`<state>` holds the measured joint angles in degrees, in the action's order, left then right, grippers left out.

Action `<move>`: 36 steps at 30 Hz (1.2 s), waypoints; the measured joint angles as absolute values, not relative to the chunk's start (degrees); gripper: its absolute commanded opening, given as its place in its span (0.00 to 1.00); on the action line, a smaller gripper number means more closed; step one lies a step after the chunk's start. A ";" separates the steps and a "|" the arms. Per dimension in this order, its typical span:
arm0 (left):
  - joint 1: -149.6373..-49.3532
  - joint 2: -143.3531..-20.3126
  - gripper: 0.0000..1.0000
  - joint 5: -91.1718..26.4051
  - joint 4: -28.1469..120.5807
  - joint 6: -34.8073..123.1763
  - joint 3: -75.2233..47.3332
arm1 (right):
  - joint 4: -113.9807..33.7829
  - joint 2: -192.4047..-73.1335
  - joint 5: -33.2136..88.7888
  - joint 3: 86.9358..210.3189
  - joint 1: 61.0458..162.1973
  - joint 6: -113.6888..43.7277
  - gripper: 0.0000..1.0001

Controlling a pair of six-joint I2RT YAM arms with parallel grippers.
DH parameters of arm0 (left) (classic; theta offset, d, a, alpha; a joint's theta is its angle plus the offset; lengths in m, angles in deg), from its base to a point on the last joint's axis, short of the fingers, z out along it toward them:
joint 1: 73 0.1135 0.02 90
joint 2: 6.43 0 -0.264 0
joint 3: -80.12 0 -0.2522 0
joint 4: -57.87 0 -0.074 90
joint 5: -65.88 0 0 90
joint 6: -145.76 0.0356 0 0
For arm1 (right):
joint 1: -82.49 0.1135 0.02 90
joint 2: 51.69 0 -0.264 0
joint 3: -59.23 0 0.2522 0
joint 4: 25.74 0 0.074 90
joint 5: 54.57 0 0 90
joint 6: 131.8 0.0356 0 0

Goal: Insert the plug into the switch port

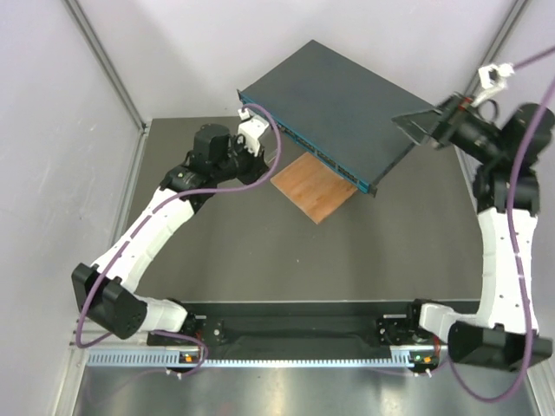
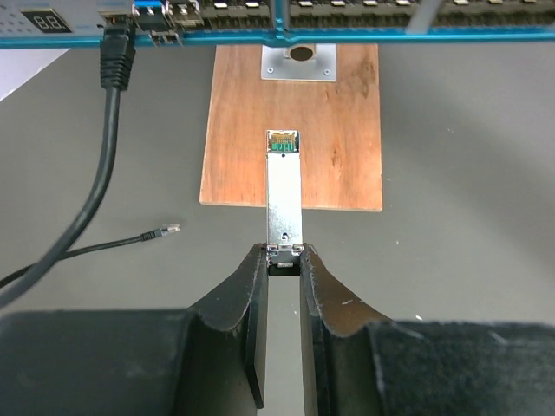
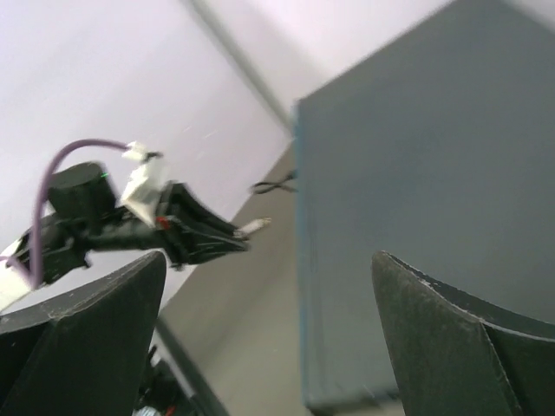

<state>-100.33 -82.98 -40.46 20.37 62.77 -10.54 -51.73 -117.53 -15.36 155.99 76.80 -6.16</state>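
Left pincer (image 2: 284, 253) clamps silver module (image 2: 284, 191), levelled at switch (image 2: 364, 13); right pincer (image 3: 269, 264) gapes.

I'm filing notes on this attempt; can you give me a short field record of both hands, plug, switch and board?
Left hand: shut on a silver metal piece, aimed at the switch
Right hand: open, empty, over a corner of the switch
Plug: loose on the table, unheld
Switch: thick black cable plugged in at one end
Board: flat before the switch's front
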 measured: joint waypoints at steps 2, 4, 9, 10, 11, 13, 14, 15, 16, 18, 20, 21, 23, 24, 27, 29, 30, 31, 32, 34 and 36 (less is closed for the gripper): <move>-100.13 -84.16 0.00 -40.55 20.30 62.40 -9.58 | -54.46 -115.02 -16.38 154.09 70.33 -6.31 1.00; -99.72 -84.99 0.00 -40.74 20.08 61.83 -8.69 | -57.90 -113.95 -18.33 151.95 63.58 -7.29 1.00; -98.89 -85.25 0.00 -40.96 19.86 61.59 -8.21 | -65.28 -115.50 -21.96 144.94 53.52 -10.42 1.00; -98.75 -85.28 0.00 -40.98 19.80 61.57 -8.21 | -65.90 -116.07 -22.31 143.36 53.13 -10.79 1.00; -98.60 -85.34 0.00 -40.98 19.73 61.55 -8.21 | -65.59 -116.44 -22.68 141.94 53.11 -10.66 1.00; -98.51 -85.38 0.00 -40.98 19.58 61.39 -8.21 | -64.15 -116.88 -23.46 138.55 53.13 -9.83 1.00; -98.51 -85.41 0.00 -40.98 19.60 61.30 -8.21 | -62.75 -117.03 -23.86 137.05 53.37 -9.02 1.00; -98.51 -85.45 0.00 -40.96 19.64 61.20 -8.21 | -61.22 -117.34 -24.06 135.73 53.72 -7.99 1.00; -98.49 -85.47 0.00 -40.96 19.62 61.13 -8.21 | -59.95 -117.73 -24.25 134.99 53.98 -7.12 1.00; -98.40 -85.54 0.00 -40.96 19.60 60.76 -8.21 | -56.28 -118.78 -24.25 133.57 55.29 -5.00 1.00; -98.27 -85.71 0.00 -40.98 19.62 60.34 -8.21 | -52.83 -119.59 -24.25 132.59 56.98 -3.10 1.00; -98.16 -85.78 0.00 -40.98 19.62 60.28 -8.21 | -50.68 -119.98 -24.06 132.13 58.22 -2.05 1.00; -97.99 -85.98 0.00 -40.98 19.62 60.15 -8.21 | -47.16 -120.68 -23.57 131.78 60.65 -0.41 1.00; -97.90 -86.11 0.00 -40.98 19.64 60.12 -8.21 | -45.35 -121.14 -23.18 131.78 61.87 0.31 1.00; -97.71 -86.63 0.00 -41.16 19.82 60.12 -8.21 | -41.20 -122.45 -22.22 131.78 64.87 2.06 1.00; -97.71 -87.11 0.00 -41.18 20.15 60.15 -8.21 | -38.84 -123.59 -21.30 131.78 66.40 3.33 1.00; -97.71 -87.51 0.00 -41.20 20.41 60.15 -8.21 | -38.03 -124.05 -20.97 131.78 66.88 3.72 0.99; -97.71 -87.81 0.00 -41.18 20.61 60.17 -8.21 | -37.18 -124.50 -20.62 131.78 67.29 4.16 0.97; -97.71 -88.36 0.00 -41.14 20.82 60.15 -8.21 | -36.48 -124.90 -20.25 131.78 67.62 4.62 0.94; -97.71 -89.58 0.00 -40.88 21.02 60.12 -8.12 | -35.16 -125.47 -19.66 131.78 68.06 5.56 0.83; -97.73 -91.09 0.00 -40.46 21.00 60.04 -7.68 | -34.20 -125.66 -19.16 131.78 68.21 6.34 0.72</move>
<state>-97.73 -91.09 -40.46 21.00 60.04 -7.68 -34.20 -125.66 -19.16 131.78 68.21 6.34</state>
